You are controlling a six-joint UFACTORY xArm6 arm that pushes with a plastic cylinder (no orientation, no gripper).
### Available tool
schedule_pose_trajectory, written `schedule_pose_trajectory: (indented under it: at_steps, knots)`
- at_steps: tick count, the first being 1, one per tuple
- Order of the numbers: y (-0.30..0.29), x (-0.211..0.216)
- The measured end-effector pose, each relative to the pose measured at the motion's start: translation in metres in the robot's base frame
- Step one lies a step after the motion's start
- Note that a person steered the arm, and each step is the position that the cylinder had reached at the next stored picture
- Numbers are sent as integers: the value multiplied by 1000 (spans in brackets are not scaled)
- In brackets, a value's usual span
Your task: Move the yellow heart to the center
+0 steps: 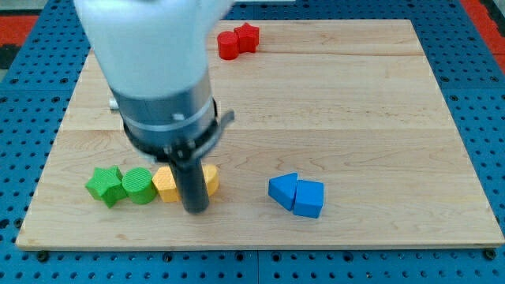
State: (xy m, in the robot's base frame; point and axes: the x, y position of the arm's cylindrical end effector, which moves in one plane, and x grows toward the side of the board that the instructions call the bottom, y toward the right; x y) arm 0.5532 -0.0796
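Observation:
My tip point(196, 210) rests on the board at the view's lower left, just below and between two yellow blocks. One yellow block point(165, 184) shows to the left of the rod. The other yellow block point(211, 179) shows to its right, mostly hidden by the rod. I cannot tell which of them is the heart. The arm's white and grey body covers the upper left of the view.
A green star point(104, 185) and a green cylinder point(138, 186) lie left of the yellow blocks, in one row. Two blue blocks point(297, 194) sit touching at the lower middle. A red cylinder point(229, 44) and red star point(248, 36) sit at the top. The wooden board point(379, 118) ends at blue pegboard.

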Motion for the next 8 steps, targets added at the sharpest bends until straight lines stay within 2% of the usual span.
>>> schedule_pose_trajectory:
  at_steps: [1,2,3,4,5,6,8]
  knots:
    - [-1,-30]
    - [3,-17]
    - [21,-31]
    - [-7,-90]
    - [-32,-121]
    - [-27,-90]
    - [-19,-161]
